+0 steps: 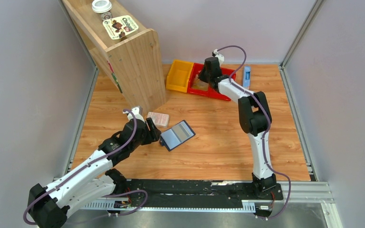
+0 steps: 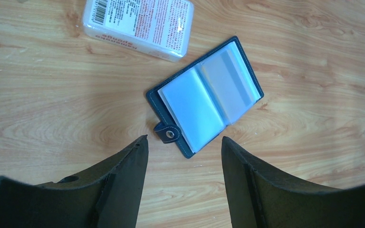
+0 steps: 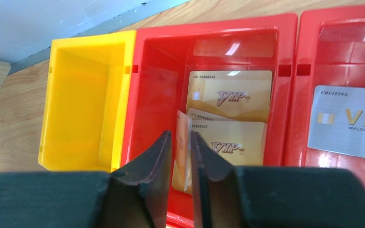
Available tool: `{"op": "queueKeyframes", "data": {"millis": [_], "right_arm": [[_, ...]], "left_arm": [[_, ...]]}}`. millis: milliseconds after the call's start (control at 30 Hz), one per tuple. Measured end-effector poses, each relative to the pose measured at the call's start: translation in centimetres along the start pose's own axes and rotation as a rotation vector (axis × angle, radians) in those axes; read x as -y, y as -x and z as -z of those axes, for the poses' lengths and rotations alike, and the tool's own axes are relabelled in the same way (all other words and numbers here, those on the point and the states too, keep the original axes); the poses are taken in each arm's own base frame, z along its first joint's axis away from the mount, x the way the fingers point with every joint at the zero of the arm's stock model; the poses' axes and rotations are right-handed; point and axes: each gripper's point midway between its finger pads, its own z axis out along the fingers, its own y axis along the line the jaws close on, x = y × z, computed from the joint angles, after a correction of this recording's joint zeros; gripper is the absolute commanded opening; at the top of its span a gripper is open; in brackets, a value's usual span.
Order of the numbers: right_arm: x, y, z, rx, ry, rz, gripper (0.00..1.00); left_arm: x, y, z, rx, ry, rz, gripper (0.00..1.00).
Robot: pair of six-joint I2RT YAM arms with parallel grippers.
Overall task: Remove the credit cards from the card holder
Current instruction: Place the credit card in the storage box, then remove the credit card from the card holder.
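Card holder (image 2: 204, 95) lies open near the table's (image 1: 218, 156) middle, clear sleeves up; one shows a greyish insert, possibly a card. Left gripper (image 2: 184, 138) hangs over it, jaws wide, empty. At the far edge, right gripper (image 3: 180, 134) stands narrow over a red bin (image 3: 157, 85) holding gold credit cards (image 3: 230, 95). One tan card (image 3: 183, 152) stands on edge between its jaws; grip unconfirmed. Judgement: cards are light, stiff and slick, so pinch an exposed edge.

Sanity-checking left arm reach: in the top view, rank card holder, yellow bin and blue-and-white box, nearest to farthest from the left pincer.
1. Card holder, lying open just ahead of the left pincer.
2. Yellow bin, well back, about mid-width of the table.
3. Blue-and-white box, back right, close to the far wall.
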Motion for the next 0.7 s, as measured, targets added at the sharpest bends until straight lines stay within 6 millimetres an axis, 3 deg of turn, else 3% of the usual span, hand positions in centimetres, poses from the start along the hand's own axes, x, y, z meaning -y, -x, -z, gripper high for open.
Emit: {"op": "queueKeyframes", "data": {"millis": [200, 367, 467, 567, 700], "right_arm": [[-0.2, 2.0, 0.4, 0.041, -0.020, 0.079, 0.51], [-0.8, 4.0, 2.8, 0.058, -0.027, 0.158, 0.63], [-2.5, 5.9, 6.2, 0.081, 0.009, 0.195, 0.63], [-5.4, 6.9, 11.2, 0.098, 0.095, 0.217, 0.61], [-8.4, 5.1, 17.6, 0.065, 0.216, 0.251, 0.55]], "left_arm": [[0.0, -0.3, -0.2, -0.016, -0.002, 0.009, 0.66], [0.1, -0.7, -0.4, -0.031, -0.006, 0.015, 0.66], [0.4, -0.9, -0.8, -0.038, -0.018, 0.019, 0.65], [0.7, -1.1, -1.4, -0.049, -0.025, 0.018, 0.64], [1.0, -2.0, -2.6, -0.086, -0.026, 0.014, 0.61]]}}
